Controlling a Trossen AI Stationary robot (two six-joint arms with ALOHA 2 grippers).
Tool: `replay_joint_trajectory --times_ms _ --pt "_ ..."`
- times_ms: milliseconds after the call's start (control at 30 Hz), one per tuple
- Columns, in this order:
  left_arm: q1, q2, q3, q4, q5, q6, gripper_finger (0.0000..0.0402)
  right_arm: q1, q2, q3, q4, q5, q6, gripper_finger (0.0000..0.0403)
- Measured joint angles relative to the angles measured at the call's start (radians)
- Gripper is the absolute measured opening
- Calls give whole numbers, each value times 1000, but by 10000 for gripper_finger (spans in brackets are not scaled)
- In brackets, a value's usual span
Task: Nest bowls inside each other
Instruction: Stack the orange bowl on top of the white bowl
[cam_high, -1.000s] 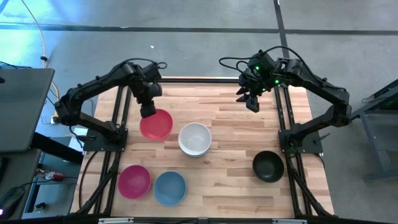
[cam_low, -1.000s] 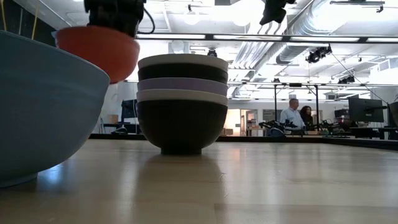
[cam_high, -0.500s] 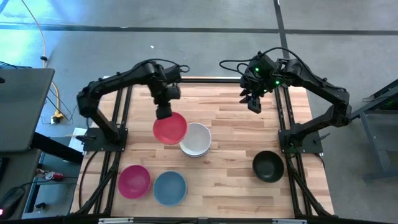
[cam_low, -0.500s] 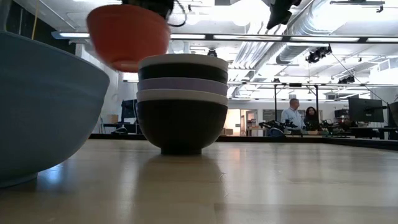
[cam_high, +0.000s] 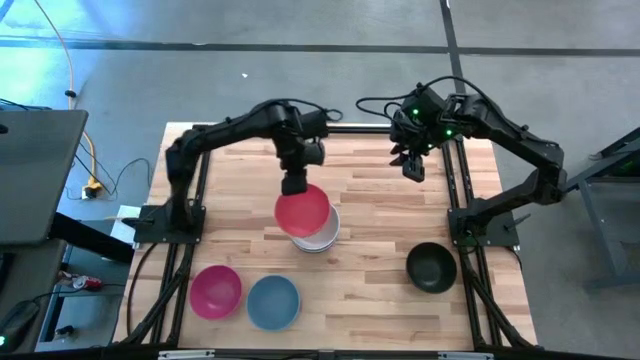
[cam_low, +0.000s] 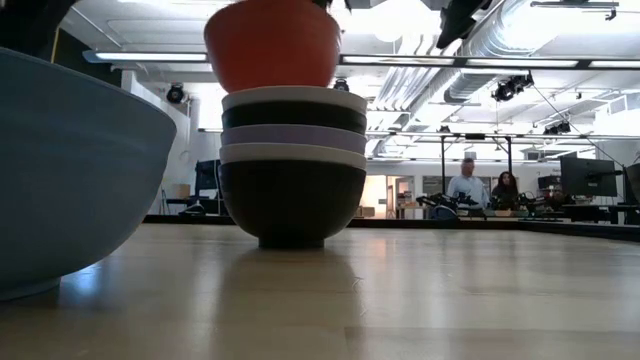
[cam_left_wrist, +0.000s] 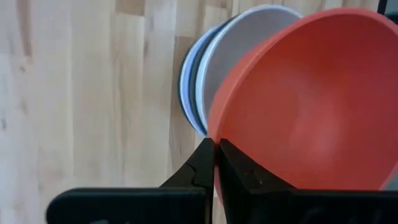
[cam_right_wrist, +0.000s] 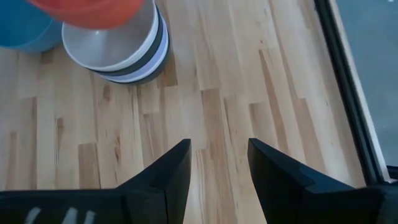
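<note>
My left gripper (cam_high: 293, 184) is shut on the red bowl (cam_high: 302, 210) over mid-table, just above the stack of nested bowls (cam_high: 320, 236) and offset toward the table's left. In the low view the red bowl (cam_low: 272, 45) hovers at the rim of the stack (cam_low: 293, 165), which shows white, black, lavender, white and black layers and stands on its black base. A magenta bowl (cam_high: 216, 290), a light blue bowl (cam_high: 273, 302) and a black bowl (cam_high: 431, 267) sit apart on the table. My right gripper (cam_high: 413, 168) is open, raised over the far right. My left gripper pinches the red bowl's rim (cam_left_wrist: 213, 142) on its far side, one finger (cam_left_wrist: 239, 171) inside the bowl and one finger (cam_left_wrist: 199, 174) outside. The fingers come from above, pointing down. The bowl is lifted clear of the table, mouth up; whether its base touches the stack I cannot tell.
The table's metal frame rail (cam_right_wrist: 348, 74) runs along the right edge. Bare wood (cam_high: 370, 290) lies between the light blue bowl and the black bowl. People stand in the room beyond the table (cam_low: 470, 185).
My left gripper has carried the red bowl from the table's left side toward the right, to a place over the stack, keeping it lifted and mouth up. The stack and the other bowls have stayed put.
</note>
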Motion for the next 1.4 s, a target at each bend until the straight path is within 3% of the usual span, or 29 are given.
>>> replay_joint_trajectory --times_ms 367,567,1400 --pt "-19 125 13 6 2 22 0 -26 -98 0 14 2 11 152" --pt "-19 125 13 77 5 33 0 -26 -132 0 16 2 11 152" --pt "-37 128 13 96 -17 40 0 -25 -134 0 17 1 27 152"
